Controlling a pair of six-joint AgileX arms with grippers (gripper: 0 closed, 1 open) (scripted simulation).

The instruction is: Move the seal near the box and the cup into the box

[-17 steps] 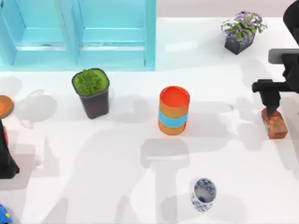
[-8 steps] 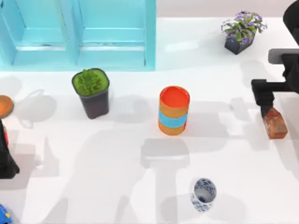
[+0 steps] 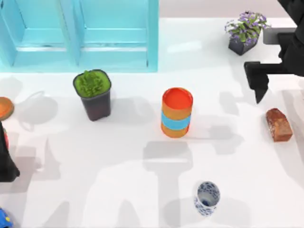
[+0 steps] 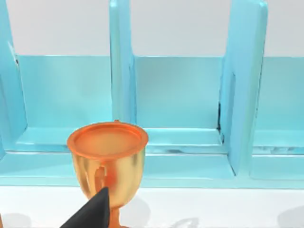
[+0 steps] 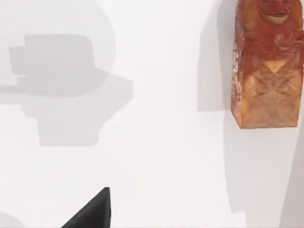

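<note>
Nearest the camera's lower edge in the top view, the small white porcelain-like cup with a blue painted pattern [image 3: 207,197] stands upright on the white table [image 3: 118,180], its round mouth facing up; nothing touches it, so we judge its transfer into the box not yet begun.

At the table's left edge our left gripper [image 3: 7,166] sits parked, beside a gold-orange goblet [image 4: 107,161] that stands between it and the box. Whether its jaws are spread or pressed together we cannot tell.

Mid-table stands the larger orange cylinder with a blue band [image 3: 176,113], upright and well apart from both task objects; it is a distractor. Left of it stands a dark square pot of green foliage [image 3: 93,94].

On the right, the small reddish-brown glossy blocky seal [image 3: 278,124] rests alone on the table, free of any grip. Our right gripper [image 3: 259,85] hangs above and beyond it, apart from it; its jaws pinch nothing, though we cannot tell how widely they stand. The right wrist view shows the seal [image 5: 267,66] lying flat with bare table around it.

Farthest, the pale turquoise compartmented box [image 3: 78,35] lines the rear left, well apart from the seal, so we judge the seal's placement unfinished. A dark pot of purple flowers [image 3: 245,31] occupies the rear right.
</note>
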